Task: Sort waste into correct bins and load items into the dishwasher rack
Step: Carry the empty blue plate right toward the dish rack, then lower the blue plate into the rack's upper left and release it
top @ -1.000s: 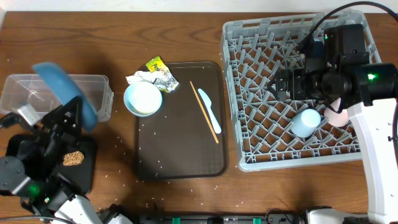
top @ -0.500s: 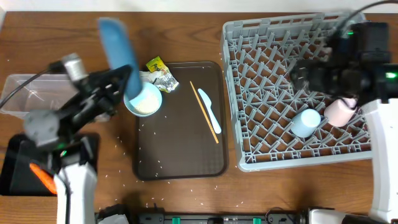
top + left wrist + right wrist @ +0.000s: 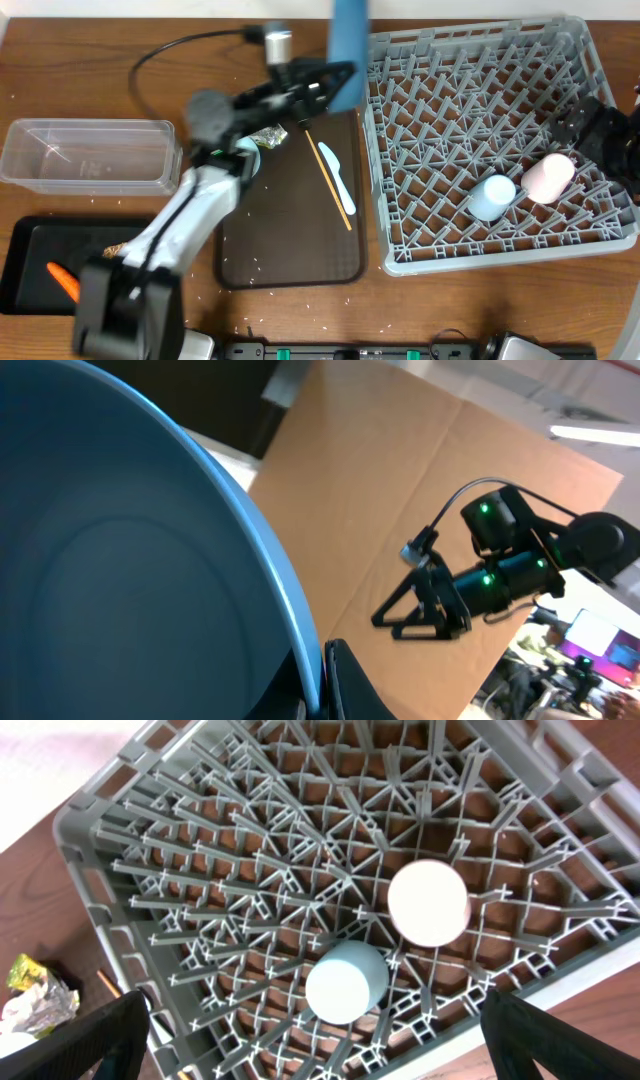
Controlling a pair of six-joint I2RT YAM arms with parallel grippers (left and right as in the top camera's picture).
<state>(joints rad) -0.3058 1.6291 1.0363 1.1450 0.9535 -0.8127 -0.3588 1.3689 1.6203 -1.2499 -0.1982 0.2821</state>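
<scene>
My left gripper is clamped tight on the rim of the blue plate. I carry the plate edge-up at 12 o'clock in the overhead view, just beside the 9 o'clock wall of the dishwasher rack and not yet in it. My right gripper is spread as wide as it goes and holds nothing. It hangs over the rack's 3 o'clock side.

I judge the job roughly half done. The pink cup and the light blue cup stand mouth-down in the rack toward 4 o'clock. The carrot lies in the black tray at 8 o'clock. The clear tub at 9 o'clock looks nearly empty.

Left to do: slot the plate between the pegs, then fetch the knife and the chopstick. They lie side by side on the brown serving tray at the centre. The white bowl at the tray's 10 o'clock corner is mostly hidden under my arm, and the wrappers lie just beside it, unsorted.

The worktop is dark wood grain, peppered with rice grains, thickest around 6 to 7 o'clock. From my left wrist I see a tan board behind the rig, ceiling strip lights and blurred screens beyond.
</scene>
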